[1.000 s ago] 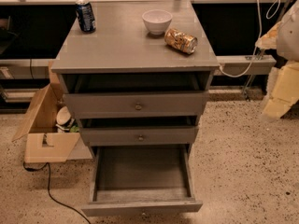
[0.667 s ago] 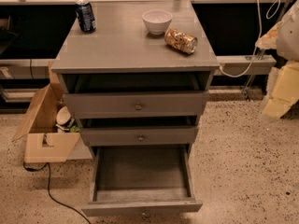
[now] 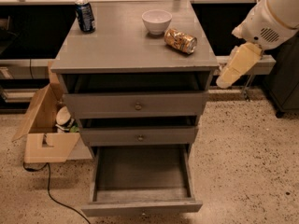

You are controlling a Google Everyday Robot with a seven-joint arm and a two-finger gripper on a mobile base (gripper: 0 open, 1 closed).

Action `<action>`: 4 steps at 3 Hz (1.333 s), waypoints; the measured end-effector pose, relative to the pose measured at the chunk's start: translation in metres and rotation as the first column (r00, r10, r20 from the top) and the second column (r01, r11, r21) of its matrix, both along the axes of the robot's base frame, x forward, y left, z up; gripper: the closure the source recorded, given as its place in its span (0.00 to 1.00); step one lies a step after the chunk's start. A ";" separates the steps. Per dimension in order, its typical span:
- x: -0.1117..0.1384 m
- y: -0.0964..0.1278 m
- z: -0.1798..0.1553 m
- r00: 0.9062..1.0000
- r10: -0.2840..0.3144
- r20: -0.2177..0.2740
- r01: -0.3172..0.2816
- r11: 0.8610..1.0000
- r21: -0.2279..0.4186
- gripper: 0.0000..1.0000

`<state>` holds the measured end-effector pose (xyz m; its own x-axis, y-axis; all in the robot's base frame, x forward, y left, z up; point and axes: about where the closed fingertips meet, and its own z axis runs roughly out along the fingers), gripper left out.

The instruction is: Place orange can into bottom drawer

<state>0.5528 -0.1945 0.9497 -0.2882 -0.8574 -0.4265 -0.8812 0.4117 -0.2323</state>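
The orange can (image 3: 180,40) lies on its side on the grey cabinet top (image 3: 121,45), near the right edge, just right of a white bowl. The bottom drawer (image 3: 142,207) is pulled fully out and its inside shows nothing in it. My gripper (image 3: 220,82) hangs in the air off the cabinet's right edge, higher than the can and to its right, on a white arm coming in from the upper right. It holds nothing that I can see.
A white bowl (image 3: 156,21) and a dark blue can (image 3: 85,15) stand on the cabinet top. The two upper drawers (image 3: 138,105) stand slightly out. An open cardboard box (image 3: 44,132) and a cable (image 3: 51,192) lie on the floor at left.
My arm and gripper have moved left, closer to the cabinet's right edge. The can and the drawers have not moved.
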 end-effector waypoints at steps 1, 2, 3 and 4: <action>0.054 0.009 -0.012 0.996 -0.084 0.036 0.081 0.993 0.083 0.00; 0.104 0.003 -0.020 0.977 -0.191 0.098 0.175 0.972 0.154 0.00; 0.117 0.003 -0.019 0.969 -0.214 0.126 0.190 0.966 0.178 0.00; 0.121 0.003 -0.019 0.967 -0.222 0.126 0.197 0.963 0.184 0.00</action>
